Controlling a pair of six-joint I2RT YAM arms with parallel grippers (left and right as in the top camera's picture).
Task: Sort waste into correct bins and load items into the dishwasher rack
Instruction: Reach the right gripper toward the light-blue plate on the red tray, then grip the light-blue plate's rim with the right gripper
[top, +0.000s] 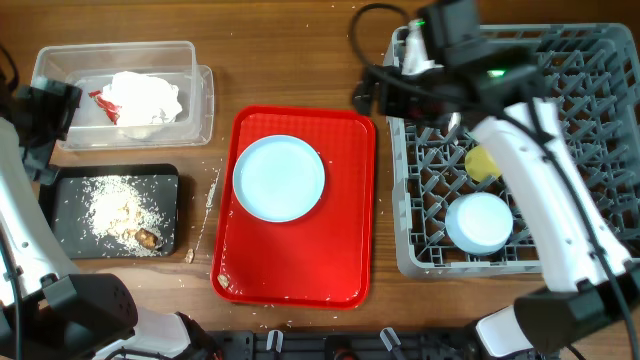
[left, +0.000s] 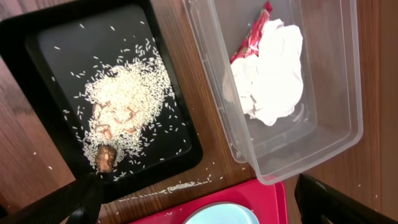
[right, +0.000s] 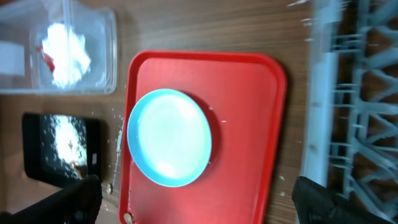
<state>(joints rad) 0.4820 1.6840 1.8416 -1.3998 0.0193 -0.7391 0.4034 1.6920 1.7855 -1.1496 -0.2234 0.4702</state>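
The plate lying flat on the red tray is probably stiff, light and slippery, best pinched at its rim by the right gripper, which is wide open and empty, as is the left gripper.

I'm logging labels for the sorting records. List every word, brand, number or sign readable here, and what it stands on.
No text is readable in any view.
red-and-white wrapper in the clear tub: any print is too blurred to read.
plate, red tray, black tray, rack: no markings visible.
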